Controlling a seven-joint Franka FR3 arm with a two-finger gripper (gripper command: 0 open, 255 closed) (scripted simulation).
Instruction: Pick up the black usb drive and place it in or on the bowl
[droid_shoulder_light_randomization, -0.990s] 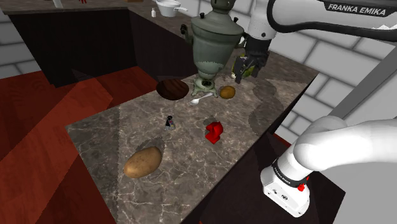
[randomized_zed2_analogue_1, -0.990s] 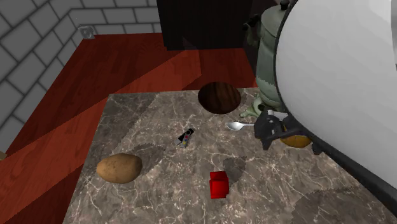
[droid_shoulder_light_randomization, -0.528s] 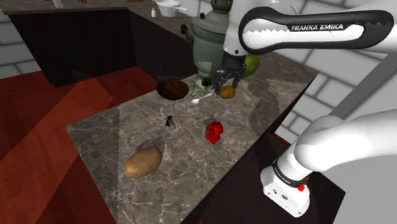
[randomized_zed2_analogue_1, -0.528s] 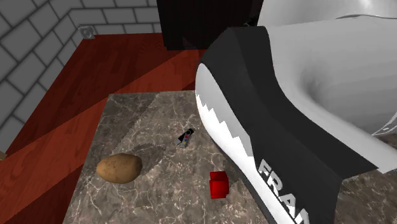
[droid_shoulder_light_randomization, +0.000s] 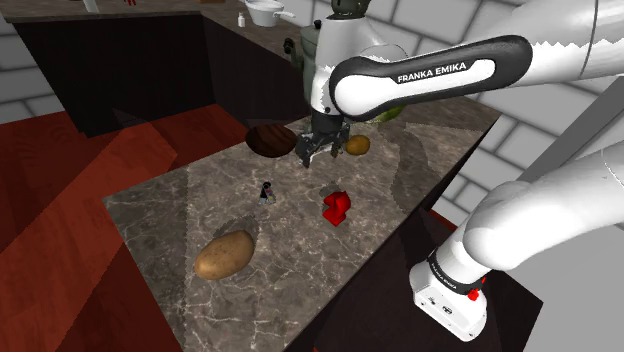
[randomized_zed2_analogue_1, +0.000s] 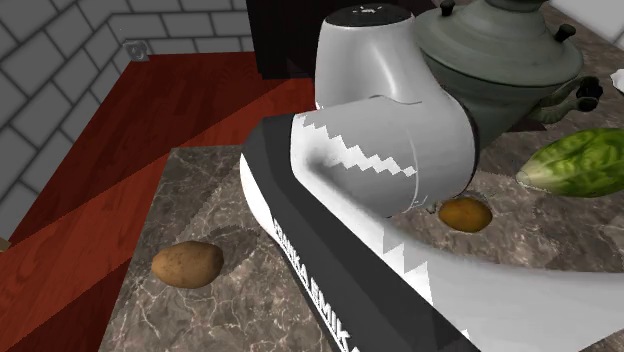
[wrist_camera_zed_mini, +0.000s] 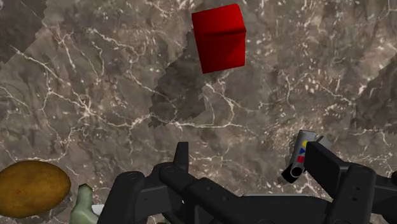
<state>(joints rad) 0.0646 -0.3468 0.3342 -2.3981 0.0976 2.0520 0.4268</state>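
Motion first: the arm (droid_shoulder_light_randomization: 430, 75) has swung from the shoulder view's upper right to its centre, closing in for the pickup. On the table (droid_shoulder_light_randomization: 180, 210), the dark bowl (droid_shoulder_light_randomization: 268, 138) sits at upper centre. The tool (droid_shoulder_light_randomization: 318, 155) hangs beside it, fingers apart and empty. The black usb drive (droid_shoulder_light_randomization: 266, 190) lies left of centre, untouched. In the second exterior view the arm blocks the table's middle.

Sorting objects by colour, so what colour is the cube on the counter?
The cube is red, clearest in the wrist view.
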